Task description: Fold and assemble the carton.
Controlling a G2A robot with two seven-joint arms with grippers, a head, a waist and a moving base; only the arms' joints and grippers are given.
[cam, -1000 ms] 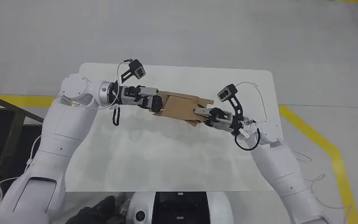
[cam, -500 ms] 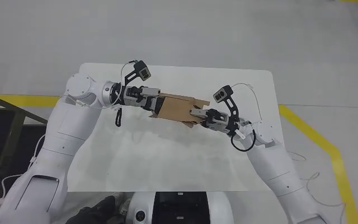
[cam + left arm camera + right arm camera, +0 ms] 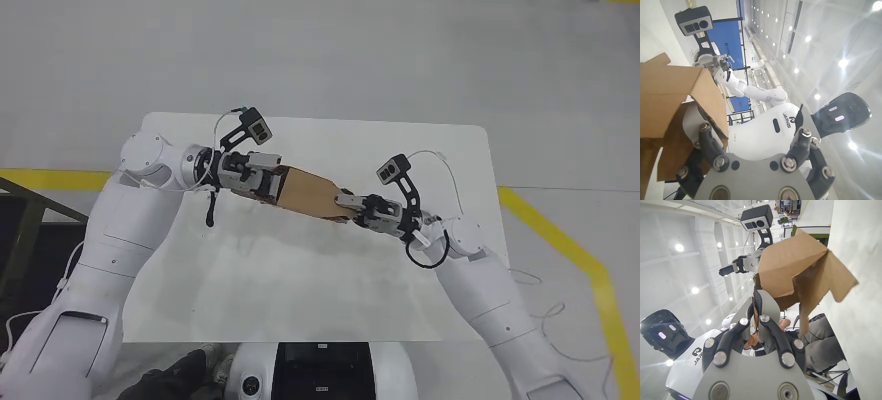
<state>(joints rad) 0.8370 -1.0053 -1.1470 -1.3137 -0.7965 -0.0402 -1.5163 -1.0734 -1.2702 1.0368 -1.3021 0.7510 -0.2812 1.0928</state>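
A brown carton (image 3: 310, 192) hangs in the air over the white table (image 3: 300, 290), stretched between my two grippers. My right gripper (image 3: 347, 204) is shut on a thin flap edge at the carton's right end; in the right wrist view the cardboard (image 3: 791, 262) runs between the closed fingers (image 3: 761, 302). My left gripper (image 3: 268, 185) sits at the carton's left end with its jaws wide apart. In the left wrist view one finger (image 3: 704, 136) lies tucked against the carton's (image 3: 674, 85) open end, and the other finger (image 3: 802, 140) stands free of it. Loose flaps hang from the carton's right end.
The table's far edge (image 3: 320, 120) lies just behind the carton, and bare tabletop stretches from under the carton towards me. Yellow floor lines (image 3: 560, 235) run past the table on both sides.
The carton has turned and looks narrower from above, its upper right flap no longer sticking out. Both grippers have shifted a little to the left with it.
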